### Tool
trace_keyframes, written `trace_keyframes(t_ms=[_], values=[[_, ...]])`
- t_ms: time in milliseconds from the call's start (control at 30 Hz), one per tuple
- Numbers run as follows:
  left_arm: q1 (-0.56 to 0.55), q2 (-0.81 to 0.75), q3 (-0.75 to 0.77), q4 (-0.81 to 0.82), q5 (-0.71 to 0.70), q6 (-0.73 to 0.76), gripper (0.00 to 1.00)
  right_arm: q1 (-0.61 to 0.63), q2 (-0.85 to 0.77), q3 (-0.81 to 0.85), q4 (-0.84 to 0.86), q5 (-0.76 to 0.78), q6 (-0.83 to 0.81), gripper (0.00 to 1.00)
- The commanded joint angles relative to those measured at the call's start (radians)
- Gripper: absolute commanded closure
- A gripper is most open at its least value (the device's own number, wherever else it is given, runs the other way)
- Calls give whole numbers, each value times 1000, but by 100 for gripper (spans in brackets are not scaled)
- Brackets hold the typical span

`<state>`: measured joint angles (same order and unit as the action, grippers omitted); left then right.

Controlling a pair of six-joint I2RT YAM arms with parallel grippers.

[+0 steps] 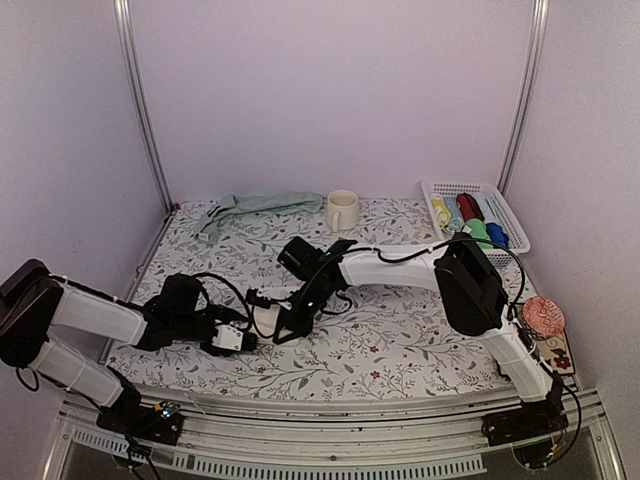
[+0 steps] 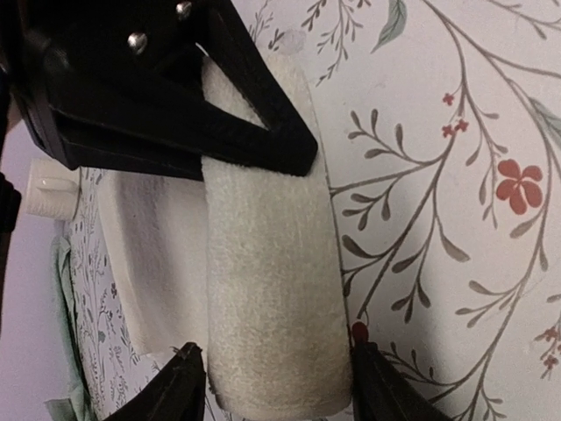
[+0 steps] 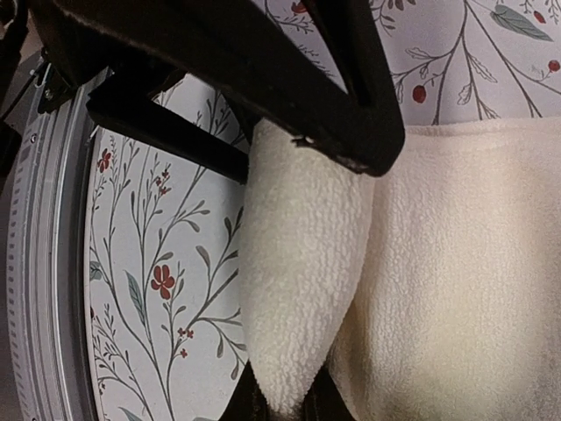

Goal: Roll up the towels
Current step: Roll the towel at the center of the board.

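The cream towel (image 1: 266,318) lies mid-table, partly rolled, with a flat stretch still beside the roll (image 2: 272,289). My left gripper (image 2: 279,386) straddles one end of the roll, open, one finger on each side and close against the cloth. My right gripper (image 3: 287,408) is shut on the roll's other end, pinching the cloth (image 3: 302,281) to a point. In the top view the two grippers (image 1: 245,336) (image 1: 284,324) face each other across the roll. The pale green towel (image 1: 255,207) lies crumpled at the back left, away from both arms.
A cream mug (image 1: 341,210) stands at the back centre. A white basket (image 1: 440,186) with several coloured items sits at the back right. A round red patterned thing (image 1: 543,316) lies at the right edge. A metal rail (image 3: 35,289) borders the table's near edge.
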<state>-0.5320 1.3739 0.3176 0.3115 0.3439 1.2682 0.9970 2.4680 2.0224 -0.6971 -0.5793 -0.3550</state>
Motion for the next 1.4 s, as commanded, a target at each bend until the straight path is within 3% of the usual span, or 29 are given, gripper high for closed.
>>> trace_keyframes(t_ms=[0,67,167,200,233,333,433,633,900,1033,1233,1367], values=[[-36,34,19,43,-46,-1,43,-2,41,12,-47,-38,7,95],[-45,37,14,39,-45,8,45,-3,43,12,-44,-37,8,95],[-56,39,14,31,-44,10,56,-7,43,12,-40,-41,10,95],[-60,45,14,21,-48,10,72,-13,42,12,-37,-42,15,95],[-61,48,14,18,-54,11,79,-16,41,12,-36,-43,16,95],[-66,59,15,-3,-65,13,90,-18,37,12,-32,-38,20,94],[-66,62,27,-63,-59,4,100,-22,20,4,-26,-11,21,86],[-64,62,93,-265,-14,-24,100,-24,-79,-76,30,25,2,59],[-6,151,259,-532,116,-86,100,-21,-335,-316,184,178,-37,45],[36,212,331,-614,186,-108,100,-13,-475,-505,356,306,-56,35],[99,318,468,-758,273,-130,100,60,-578,-738,629,482,-198,32],[127,395,557,-856,317,-150,100,111,-573,-805,777,561,-315,32]])
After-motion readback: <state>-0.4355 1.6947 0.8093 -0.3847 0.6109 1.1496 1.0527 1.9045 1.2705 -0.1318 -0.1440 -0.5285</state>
